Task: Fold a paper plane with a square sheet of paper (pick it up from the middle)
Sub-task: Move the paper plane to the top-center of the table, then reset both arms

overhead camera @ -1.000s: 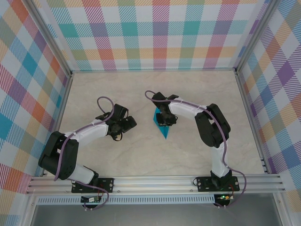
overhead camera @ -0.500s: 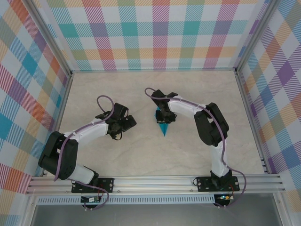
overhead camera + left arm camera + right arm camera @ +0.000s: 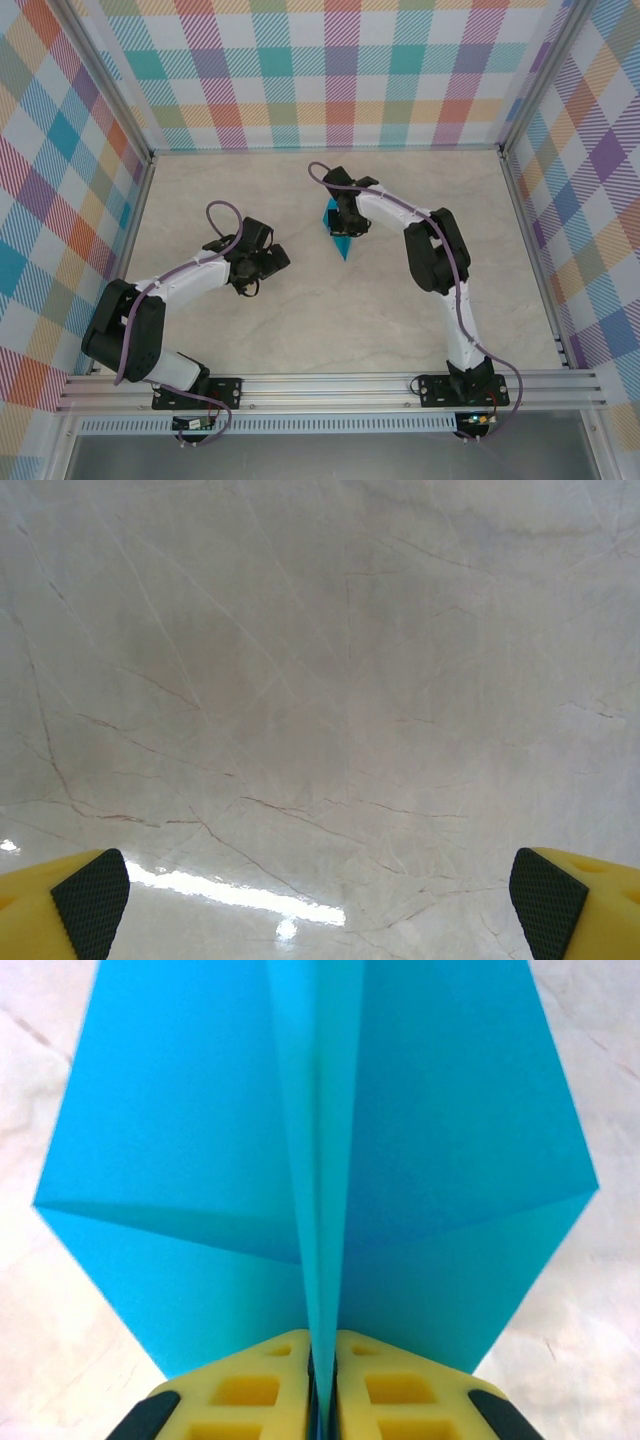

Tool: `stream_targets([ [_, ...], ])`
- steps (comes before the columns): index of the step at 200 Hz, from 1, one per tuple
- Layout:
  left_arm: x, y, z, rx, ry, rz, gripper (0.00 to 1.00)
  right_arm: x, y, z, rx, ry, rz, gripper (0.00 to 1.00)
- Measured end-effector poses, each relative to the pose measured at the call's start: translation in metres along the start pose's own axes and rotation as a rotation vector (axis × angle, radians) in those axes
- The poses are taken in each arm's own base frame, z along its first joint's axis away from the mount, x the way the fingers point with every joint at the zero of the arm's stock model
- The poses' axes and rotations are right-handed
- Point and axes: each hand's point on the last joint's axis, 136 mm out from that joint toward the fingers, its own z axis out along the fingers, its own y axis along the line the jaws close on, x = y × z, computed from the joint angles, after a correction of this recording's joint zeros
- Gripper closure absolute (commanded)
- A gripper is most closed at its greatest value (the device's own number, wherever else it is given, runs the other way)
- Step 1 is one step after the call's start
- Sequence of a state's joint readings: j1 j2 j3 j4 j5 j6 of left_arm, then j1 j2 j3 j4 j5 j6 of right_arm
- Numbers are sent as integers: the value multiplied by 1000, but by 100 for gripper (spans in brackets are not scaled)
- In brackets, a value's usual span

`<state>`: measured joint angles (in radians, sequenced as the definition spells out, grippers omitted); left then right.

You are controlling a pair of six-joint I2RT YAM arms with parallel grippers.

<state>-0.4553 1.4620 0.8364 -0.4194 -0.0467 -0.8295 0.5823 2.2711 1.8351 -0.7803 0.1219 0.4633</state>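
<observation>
My right gripper is clenched on the centre fold of the paper plane, its two yellow fingers pressed together with the teal-blue ridge pinched between them. The creased wings fan out to either side ahead of the wrist camera, each crossed by a slanting fold line. Seen from above, the plane is near the middle of the table, a little toward the far side, its pointed tip aimed at the near edge and showing just below the gripper head; whether it rests on the surface I cannot tell. My left gripper is spread wide, black-padded fingertips at the lower corners of its wrist view with pale marbled tabletop between them, well to the left of the plane. Multicoloured checked walls enclose the work area
</observation>
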Motion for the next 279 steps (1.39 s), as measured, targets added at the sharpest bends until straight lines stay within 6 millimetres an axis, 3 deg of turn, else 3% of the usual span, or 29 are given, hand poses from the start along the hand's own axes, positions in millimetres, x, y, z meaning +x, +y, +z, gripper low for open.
stream_targets([
  [18,0,0,0,0,0,8,0,-1,-2,8,3,15,2,82],
  [71,0,0,-1,-1,1,12,0,-2,-2,7,1,17,25,79],
  [96,-8,-5,-7,-7,-19,26,0,-3,-2,3,2,20,40,68],
  [113,-21,-13,-18,-12,-57,45,0,-6,0,-4,-5,9,40,56],
  [137,-52,-30,-42,-18,-155,84,0,-18,4,-46,-35,-59,51,40],
  [164,-96,-46,-79,-38,-311,132,0,-45,2,-139,-73,-265,50,22],
  [174,-109,-45,-91,-52,-362,149,0,-52,-3,-174,-81,-355,50,10],
  [185,-121,-41,-102,-75,-418,174,0,-56,-16,-209,-70,-464,59,0],
  [196,-131,-34,-111,-97,-467,193,0,-54,-38,-235,-36,-552,77,0],
  [216,-147,-16,-123,-145,-550,202,0,-46,-85,-246,47,-635,122,0],
  [234,-158,10,-127,-210,-611,182,0,-35,-135,-231,144,-651,187,0],
  [257,-165,51,-120,-303,-665,150,0,-8,-200,-197,289,-641,253,0],
  [279,-159,79,-101,-354,-698,183,0,24,-240,-167,363,-633,289,0],
])
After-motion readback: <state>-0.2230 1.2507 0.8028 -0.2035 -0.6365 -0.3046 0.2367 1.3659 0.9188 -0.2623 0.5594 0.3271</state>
